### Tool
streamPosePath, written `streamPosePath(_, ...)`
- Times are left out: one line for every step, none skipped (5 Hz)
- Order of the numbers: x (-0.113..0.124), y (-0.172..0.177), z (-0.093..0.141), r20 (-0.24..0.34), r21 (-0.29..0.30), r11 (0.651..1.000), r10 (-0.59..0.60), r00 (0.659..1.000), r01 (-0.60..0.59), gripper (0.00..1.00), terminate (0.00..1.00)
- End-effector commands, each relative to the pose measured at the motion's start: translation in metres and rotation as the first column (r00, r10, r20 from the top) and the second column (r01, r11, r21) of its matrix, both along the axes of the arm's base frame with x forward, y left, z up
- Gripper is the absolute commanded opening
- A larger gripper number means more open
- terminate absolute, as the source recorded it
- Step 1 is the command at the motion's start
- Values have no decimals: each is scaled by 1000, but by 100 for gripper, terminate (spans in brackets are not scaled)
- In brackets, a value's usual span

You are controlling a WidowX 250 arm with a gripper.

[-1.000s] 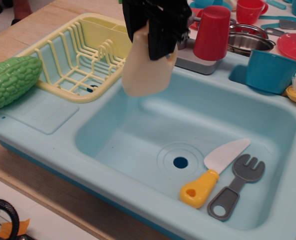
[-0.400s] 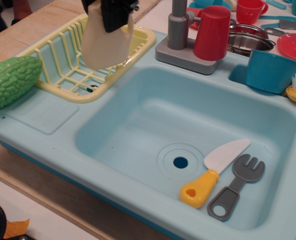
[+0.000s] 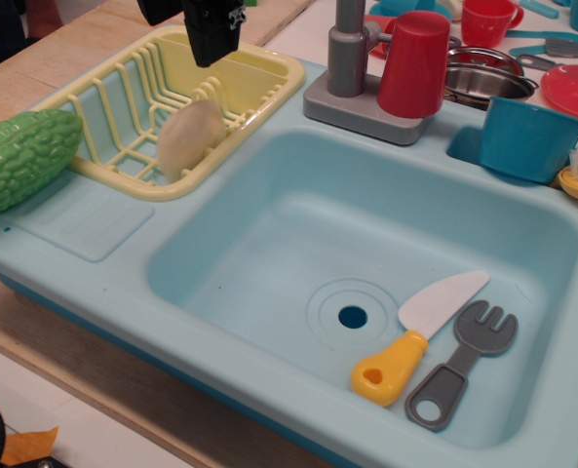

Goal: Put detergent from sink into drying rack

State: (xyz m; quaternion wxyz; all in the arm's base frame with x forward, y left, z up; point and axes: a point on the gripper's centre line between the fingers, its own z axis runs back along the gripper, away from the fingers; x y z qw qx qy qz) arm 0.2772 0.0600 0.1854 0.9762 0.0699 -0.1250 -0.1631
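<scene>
The cream detergent jug lies on its side on the slatted bottom of the pale yellow drying rack, at the rack's near right corner. My black gripper hangs above the rack at the top edge of the view. It is clear of the jug and holds nothing; only its lower part shows. The light blue sink lies to the right of the rack, with its drain hole near the middle of the floor.
A yellow-handled toy knife and a grey fork lie in the sink. A green bumpy gourd sits left of the rack. A grey faucet, red cup and blue cup stand behind the sink.
My gripper carried the jug left from over the sink to over the rack, then let it go. The jug now rests in the rack and the gripper has stayed at about the same height.
</scene>
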Motion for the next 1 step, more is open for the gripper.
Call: streamPosePath(0,2,7,25,10,1000,2,1000,-3,100,100)
